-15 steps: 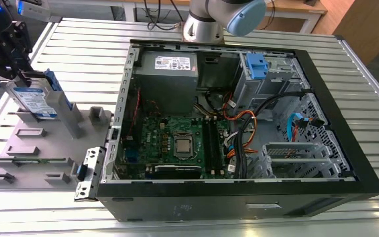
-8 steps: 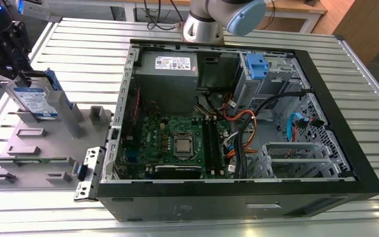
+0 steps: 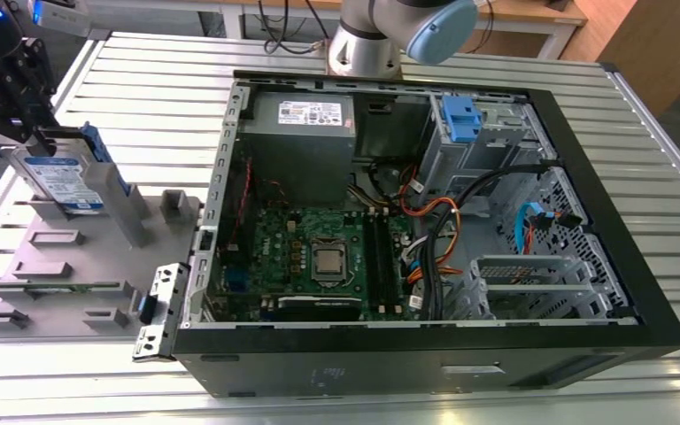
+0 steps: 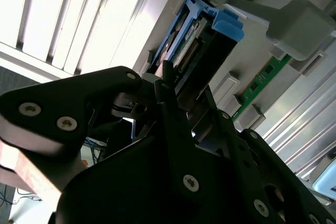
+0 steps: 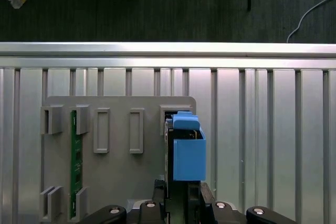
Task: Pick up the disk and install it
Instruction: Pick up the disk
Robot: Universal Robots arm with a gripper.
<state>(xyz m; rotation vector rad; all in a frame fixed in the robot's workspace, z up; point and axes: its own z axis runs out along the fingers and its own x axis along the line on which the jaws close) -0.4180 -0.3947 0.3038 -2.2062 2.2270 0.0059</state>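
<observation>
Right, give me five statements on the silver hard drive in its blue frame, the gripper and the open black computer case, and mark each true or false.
1. The silver hard drive with a blue plastic carrier frame stands on edge in the grey slotted fixture plate. True.
2. That drive already sits inside the black computer case. False: it is in the fixture, outside the case, at the exterior view's left.
3. The case is open and shows the green motherboard. True.
4. The gripper hangs over the motherboard. False: it is at the drive, above the fixture.
5. A green memory strip lies in a fixture slot. True.
</observation>
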